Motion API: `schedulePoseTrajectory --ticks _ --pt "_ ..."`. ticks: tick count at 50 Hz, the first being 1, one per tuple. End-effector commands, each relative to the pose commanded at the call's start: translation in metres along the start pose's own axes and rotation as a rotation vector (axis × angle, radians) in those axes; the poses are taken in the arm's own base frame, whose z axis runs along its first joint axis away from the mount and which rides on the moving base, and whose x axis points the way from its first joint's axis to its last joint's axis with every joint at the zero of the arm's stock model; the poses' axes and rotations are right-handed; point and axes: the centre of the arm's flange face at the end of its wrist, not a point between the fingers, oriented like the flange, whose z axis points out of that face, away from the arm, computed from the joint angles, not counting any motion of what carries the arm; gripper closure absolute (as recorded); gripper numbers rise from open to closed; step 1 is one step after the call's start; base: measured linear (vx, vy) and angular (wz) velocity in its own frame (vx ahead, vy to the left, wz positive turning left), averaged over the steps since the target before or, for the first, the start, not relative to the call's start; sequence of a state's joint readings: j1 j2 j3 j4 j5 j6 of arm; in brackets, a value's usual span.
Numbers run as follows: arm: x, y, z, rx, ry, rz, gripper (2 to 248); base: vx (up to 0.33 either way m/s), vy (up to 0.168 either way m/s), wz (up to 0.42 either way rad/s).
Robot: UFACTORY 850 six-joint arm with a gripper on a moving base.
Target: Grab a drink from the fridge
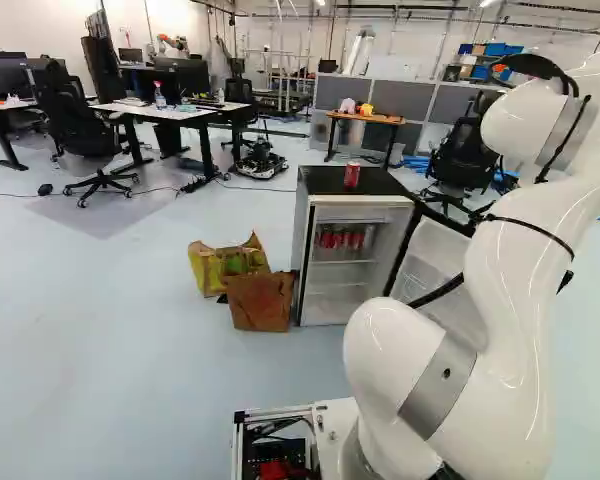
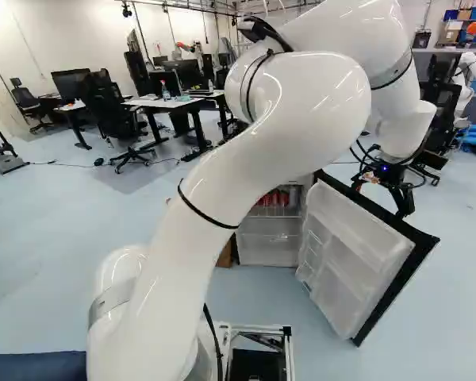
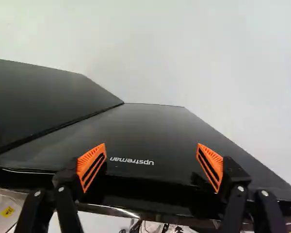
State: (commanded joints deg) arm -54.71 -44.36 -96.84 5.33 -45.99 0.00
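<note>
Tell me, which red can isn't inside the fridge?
The red can standing upright, alone, on top of the fridge; the other red cans are grouped together inside it.

Lab w/ desks (image 1: pixel 177 115), 2nd robot (image 2: pixel 462 94)

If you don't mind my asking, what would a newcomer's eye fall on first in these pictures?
Probably the huge white arm, sweeping across both base views. Next, ahead of it, the open fridge, with red cans inside and another red can on top. In the wrist view, the end effector's orange pads stand wide apart.
</note>
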Motion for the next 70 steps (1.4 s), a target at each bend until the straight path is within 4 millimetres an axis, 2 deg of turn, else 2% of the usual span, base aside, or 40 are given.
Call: schedulePoseTrajectory --ticks 35,70 --pt "-0.044 0.013 -0.006 -0.005 -0.06 0.02 3 0.0 0.0 0.0" --pt "-0.102 0.004 -0.01 -0.008 -0.13 0.005 3 0.0 0.0 0.0"
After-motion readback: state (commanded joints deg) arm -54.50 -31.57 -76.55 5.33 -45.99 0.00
